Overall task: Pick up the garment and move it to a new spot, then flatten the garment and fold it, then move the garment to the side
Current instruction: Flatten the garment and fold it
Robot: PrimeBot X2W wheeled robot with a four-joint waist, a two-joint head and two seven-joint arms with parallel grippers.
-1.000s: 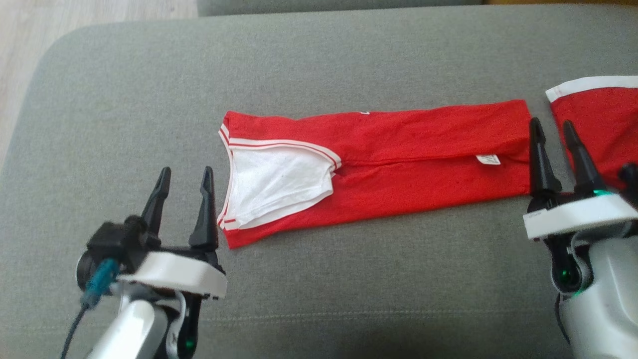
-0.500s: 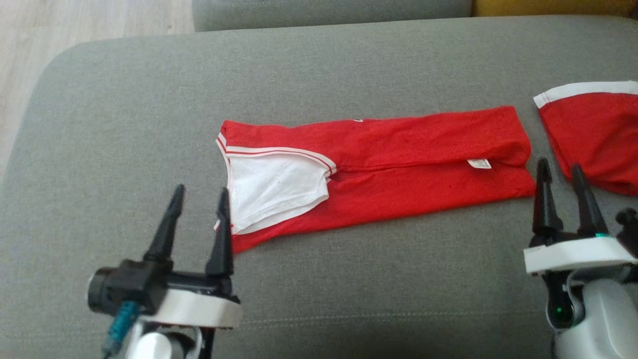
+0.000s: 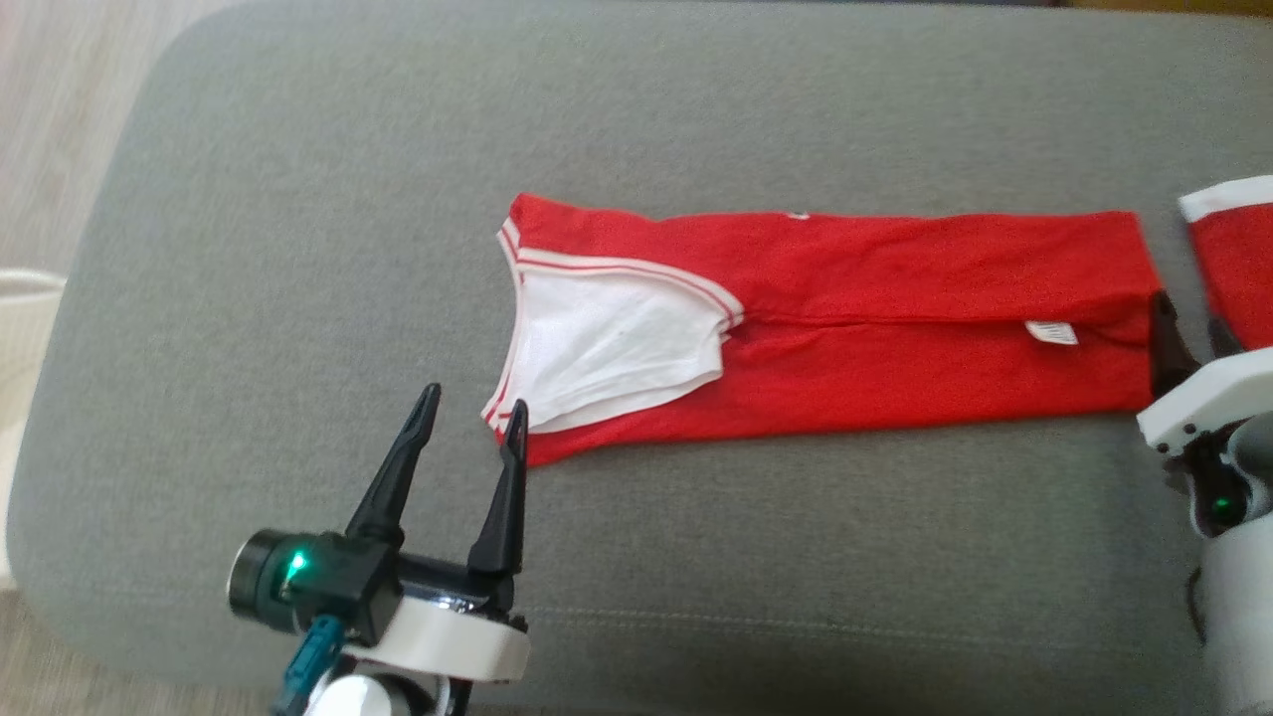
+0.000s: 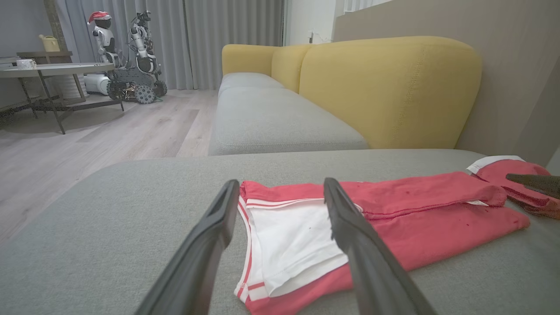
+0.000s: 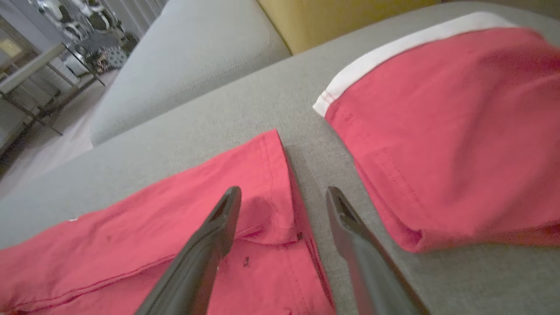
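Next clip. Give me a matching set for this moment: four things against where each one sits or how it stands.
1. left gripper
2. right gripper
3. small white tag
4. second red cloth with white band

A. on the garment, near its right end
B. open, at the garment's white-panel end
C. apart from the garment, at the head view's right edge
D. open, at the garment's plain red end

Pairs: 1-B, 2-D, 3-A, 4-C

Two pincers: left pincer (image 3: 474, 399), right pincer (image 5: 283, 190). Two red garments: garment (image 3: 895, 328), second garment (image 3: 1233, 268).
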